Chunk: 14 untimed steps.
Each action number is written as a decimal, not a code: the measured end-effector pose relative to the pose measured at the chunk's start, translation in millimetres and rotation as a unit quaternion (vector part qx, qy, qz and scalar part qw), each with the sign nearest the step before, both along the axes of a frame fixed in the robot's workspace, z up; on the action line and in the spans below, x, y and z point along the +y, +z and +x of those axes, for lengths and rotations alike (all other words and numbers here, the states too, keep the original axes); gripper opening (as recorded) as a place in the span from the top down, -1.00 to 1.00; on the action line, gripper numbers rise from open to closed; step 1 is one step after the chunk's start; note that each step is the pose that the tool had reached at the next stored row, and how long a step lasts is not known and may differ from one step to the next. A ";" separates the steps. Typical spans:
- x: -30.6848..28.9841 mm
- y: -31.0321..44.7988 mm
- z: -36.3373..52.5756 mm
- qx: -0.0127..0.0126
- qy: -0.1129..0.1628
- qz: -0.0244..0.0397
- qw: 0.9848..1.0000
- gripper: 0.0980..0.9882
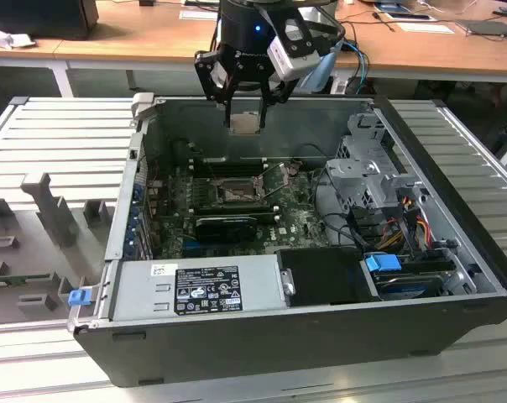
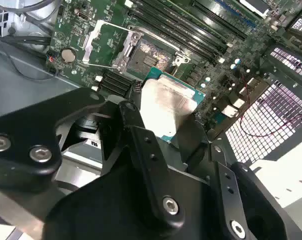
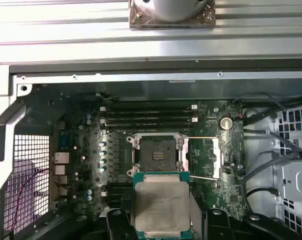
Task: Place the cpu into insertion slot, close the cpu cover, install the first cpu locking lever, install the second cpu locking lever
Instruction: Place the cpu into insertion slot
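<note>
My gripper (image 1: 246, 126) hangs above the open computer case, shut on the cpu (image 1: 245, 123), a flat square chip with a pale metal face. In both wrist views the cpu (image 3: 160, 205) (image 2: 166, 107) sits between the black fingers (image 2: 133, 122), held level well above the motherboard. The insertion slot (image 3: 158, 152) (image 2: 146, 57) (image 1: 237, 191) lies bare below it, its pin field exposed. The cpu cover (image 2: 102, 42) (image 3: 217, 157) is swung open to one side of the slot, a thin metal frame with a square cut-out.
Long black memory slots (image 3: 151, 114) run beside the socket. A metal drive cage (image 1: 367, 168) with cables, a power supply (image 1: 199, 290) and the case walls (image 1: 128, 210) ring the board. A grey moulded tray (image 1: 44, 218) lies at the exterior view's left, with a wooden desk (image 1: 136, 34) behind.
</note>
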<state>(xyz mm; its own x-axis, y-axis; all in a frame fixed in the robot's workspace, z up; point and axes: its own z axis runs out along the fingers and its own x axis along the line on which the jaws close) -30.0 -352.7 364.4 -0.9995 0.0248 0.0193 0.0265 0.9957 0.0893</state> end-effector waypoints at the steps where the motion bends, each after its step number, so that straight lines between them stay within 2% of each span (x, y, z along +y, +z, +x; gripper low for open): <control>1: 0.0 0.0 0.0 0.000 -0.004 0.000 1.000 0.04; 3: 0.0 -0.2 0.0 0.000 -0.031 0.000 1.000 0.04; 8: 0.0 -0.6 0.0 0.000 -0.066 0.000 0.998 0.04; 10: 0.0 -0.9 -0.5 0.000 -0.078 0.000 0.997 0.04; 14: 0.0 -2.0 -0.9 0.000 -0.086 -0.001 0.996 0.04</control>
